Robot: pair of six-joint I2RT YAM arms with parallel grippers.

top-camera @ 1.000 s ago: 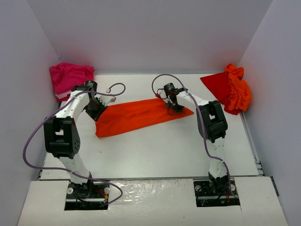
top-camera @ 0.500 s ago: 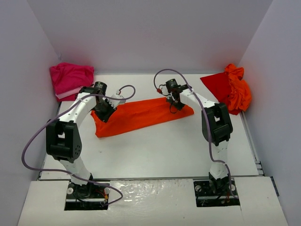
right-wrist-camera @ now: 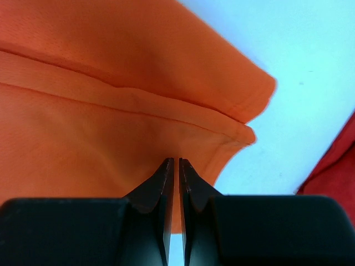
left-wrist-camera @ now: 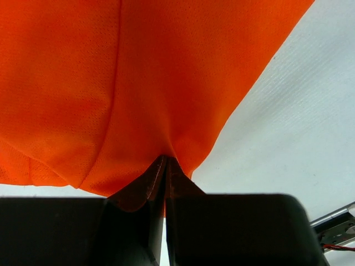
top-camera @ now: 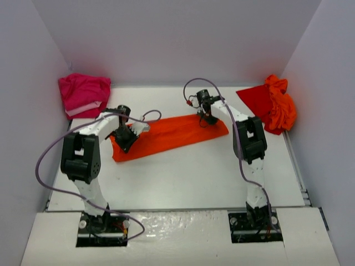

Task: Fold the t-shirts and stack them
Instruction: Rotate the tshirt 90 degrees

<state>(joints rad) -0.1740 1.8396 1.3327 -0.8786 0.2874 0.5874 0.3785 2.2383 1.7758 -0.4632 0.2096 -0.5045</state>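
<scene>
Left end effector pinches and right end effector is over the orange t-shirt; its long axis runs left-right.

- Four cloth t-shirts: one long folded orange t-shirt across the middle of the frame, one crumpled magenta t-shirt at upper left, and one flat red t-shirt beside one bunched orange-red t-shirt at upper right.
- Two white-and-black robot arms: left arm, right arm.
- Two black two-finger grippers: left gripper, right gripper.
- Two grey-purple cables: left cable, right cable.
- One white table.
</scene>
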